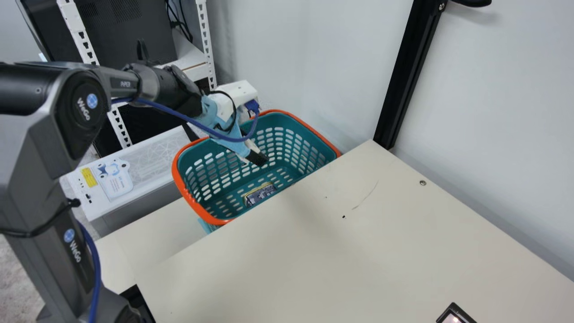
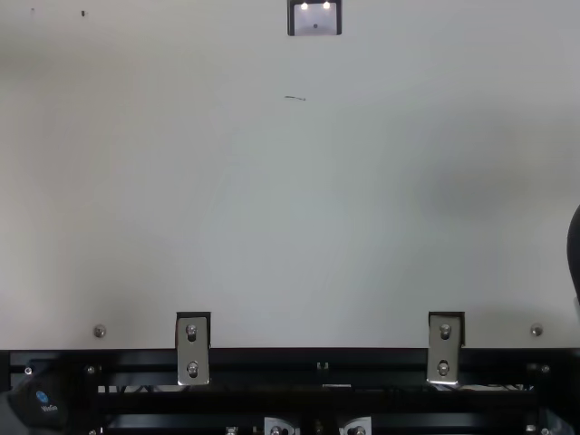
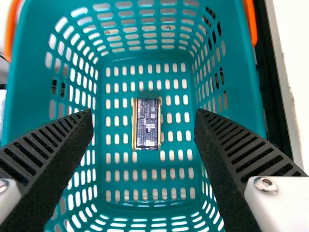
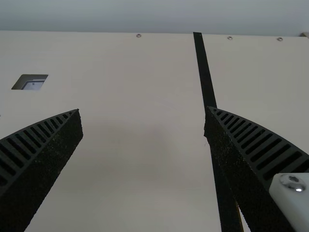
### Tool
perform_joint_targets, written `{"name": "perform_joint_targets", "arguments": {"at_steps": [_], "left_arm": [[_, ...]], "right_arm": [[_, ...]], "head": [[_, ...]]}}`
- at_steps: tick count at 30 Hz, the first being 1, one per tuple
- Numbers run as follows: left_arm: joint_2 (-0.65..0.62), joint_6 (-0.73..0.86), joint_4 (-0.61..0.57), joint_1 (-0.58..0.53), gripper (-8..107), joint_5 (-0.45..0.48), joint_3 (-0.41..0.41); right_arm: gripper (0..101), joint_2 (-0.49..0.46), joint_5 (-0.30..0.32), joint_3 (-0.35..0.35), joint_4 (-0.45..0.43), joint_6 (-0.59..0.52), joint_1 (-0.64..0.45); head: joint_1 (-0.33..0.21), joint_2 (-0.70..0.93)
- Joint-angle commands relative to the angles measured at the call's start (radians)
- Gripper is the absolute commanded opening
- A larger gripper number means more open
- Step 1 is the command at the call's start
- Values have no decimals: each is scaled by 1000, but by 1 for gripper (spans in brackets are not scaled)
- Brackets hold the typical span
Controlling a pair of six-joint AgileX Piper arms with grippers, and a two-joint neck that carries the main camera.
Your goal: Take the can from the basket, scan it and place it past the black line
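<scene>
My left gripper (image 1: 258, 158) reaches over the basket (image 1: 332, 148) in the main view, above the can (image 1: 260, 194) lying on the basket floor. In the left wrist view the dark can with gold edges (image 3: 147, 123) lies on its side between and beyond the fingers of the left gripper (image 3: 144, 118), which stands open and apart from it. The right gripper (image 4: 143, 110) is open over the table in the right wrist view, nothing between its fingers. There the black line (image 4: 206, 82) runs partly behind one finger.
A scanner window (image 2: 315, 20) is set in the table (image 2: 272, 199); it also shows at the main view's lower edge. The teal basket stands beside the table edge. A black post (image 1: 406, 67) rises at the wall, and a white box (image 1: 134, 166) sits left of the basket.
</scene>
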Motion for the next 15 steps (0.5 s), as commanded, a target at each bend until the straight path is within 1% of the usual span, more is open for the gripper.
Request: {"name": "perform_joint_targets", "arguments": {"at_steps": [1, 15], "left_arm": [[16, 6, -5, -4, 90, -13, 4], [142, 64, -39, -34, 90, -110, 12]], "right_arm": [[101, 0, 0, 0, 0, 0, 0], [101, 0, 0, 0, -1, 0, 0]], "head": [[-32, 42], [-32, 42]]}}
